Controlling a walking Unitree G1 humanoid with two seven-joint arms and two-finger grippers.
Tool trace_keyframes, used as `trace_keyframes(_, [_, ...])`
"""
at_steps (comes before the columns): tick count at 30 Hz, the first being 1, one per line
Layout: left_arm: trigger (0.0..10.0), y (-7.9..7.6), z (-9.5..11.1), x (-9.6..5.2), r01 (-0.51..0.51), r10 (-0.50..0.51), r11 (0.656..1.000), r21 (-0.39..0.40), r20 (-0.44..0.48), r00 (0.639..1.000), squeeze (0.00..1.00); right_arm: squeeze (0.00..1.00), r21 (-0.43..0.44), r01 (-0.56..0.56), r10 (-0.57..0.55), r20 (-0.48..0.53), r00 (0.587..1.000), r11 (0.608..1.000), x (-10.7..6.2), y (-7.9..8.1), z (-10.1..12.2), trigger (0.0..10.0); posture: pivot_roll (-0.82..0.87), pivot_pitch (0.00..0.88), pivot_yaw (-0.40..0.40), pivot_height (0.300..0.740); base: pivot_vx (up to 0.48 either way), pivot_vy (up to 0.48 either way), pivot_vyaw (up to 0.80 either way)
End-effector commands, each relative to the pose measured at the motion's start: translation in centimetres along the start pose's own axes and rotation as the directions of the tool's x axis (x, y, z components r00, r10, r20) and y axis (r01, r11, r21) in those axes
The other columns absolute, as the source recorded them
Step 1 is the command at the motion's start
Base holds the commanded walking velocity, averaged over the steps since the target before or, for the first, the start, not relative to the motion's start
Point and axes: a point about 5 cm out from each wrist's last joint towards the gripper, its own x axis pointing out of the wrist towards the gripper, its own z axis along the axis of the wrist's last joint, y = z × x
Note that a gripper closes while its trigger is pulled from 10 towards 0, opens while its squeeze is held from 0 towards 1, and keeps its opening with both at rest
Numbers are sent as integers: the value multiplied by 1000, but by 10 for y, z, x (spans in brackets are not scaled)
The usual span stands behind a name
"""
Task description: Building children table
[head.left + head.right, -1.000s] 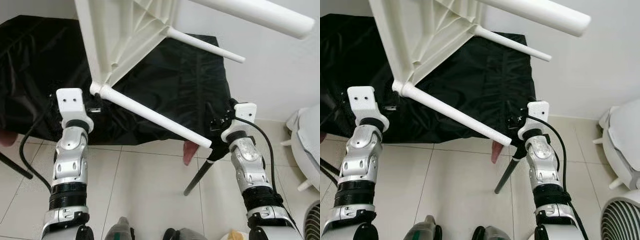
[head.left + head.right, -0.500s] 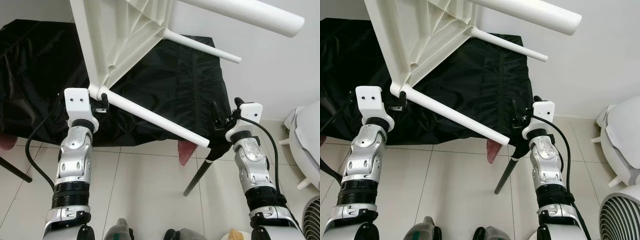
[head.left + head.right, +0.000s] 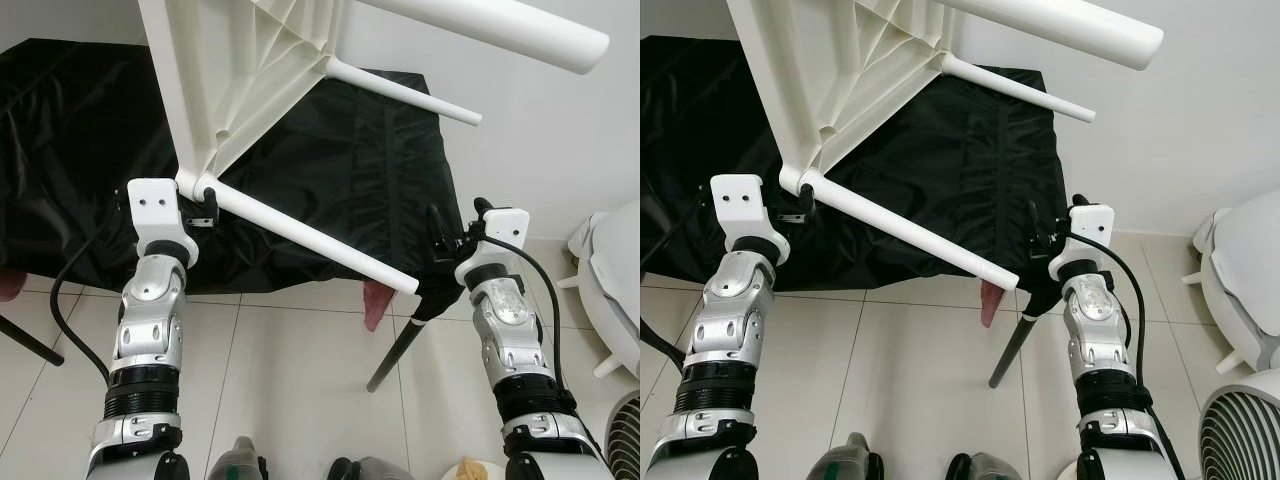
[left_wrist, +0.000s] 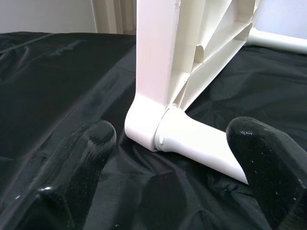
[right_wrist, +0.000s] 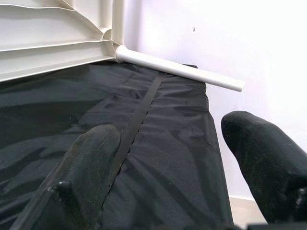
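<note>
Left gripper (image 4: 168,143) is sitting at the lower corner of the white table (image 3: 250,80), fingers (image 4: 72,167) spread apart either side of the corner socket, not touching it; table is standing on its side edge on the black cloth (image 3: 330,170), underside ribs facing the robot; near leg (image 3: 310,240) is running long-axis from the socket down and to the right, free end hanging past the cloth's front edge over the tiled floor (image 3: 290,370); a second leg (image 3: 400,90) is pointing right, a third (image 3: 500,30) is crossing the top; left wrist view is showing the socket seam up close; right gripper (image 5: 187,158) is hovering over the cloth's right end, fingers apart, holding nothing; right wrist view is showing the far leg's (image 5: 177,71) tip against the wall (image 5: 230,38).
</note>
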Motion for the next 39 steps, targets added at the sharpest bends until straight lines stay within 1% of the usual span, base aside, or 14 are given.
trace_keyframes(1, [10000, 3, -6, -3, -29, 29, 999, -16, -23, 999, 0, 0, -2, 21, -21, -14, 1000, 1000, -4, -5, -5, 10000, 49, 25, -42, 740, 0, 0, 0])
trace_keyframes(7, [10000, 4, -7, -2, -33, 32, 999, -24, -29, 999, 0, 0, -3, 18, -18, -13, 1000, 1000, -4, -5, -4, 10000, 47, 23, -47, 740, 0, 0, 0])
trace_keyframes(23, [10000, 4, -5, 0, -35, 34, 999, -31, -28, 999, 0, 0, -16, 22, -22, -6, 1000, 1000, -1, -7, -2, 10000, 43, 22, -47, 740, 0, 325, 0])
trace_keyframes(39, [10000, 5, -3, 1, -30, 29, 999, -23, -27, 999, 0, 0, -13, 31, -31, -8, 999, 999, -4, -6, -4, 10000, 45, 35, -35, 740, 0, 349, 0])
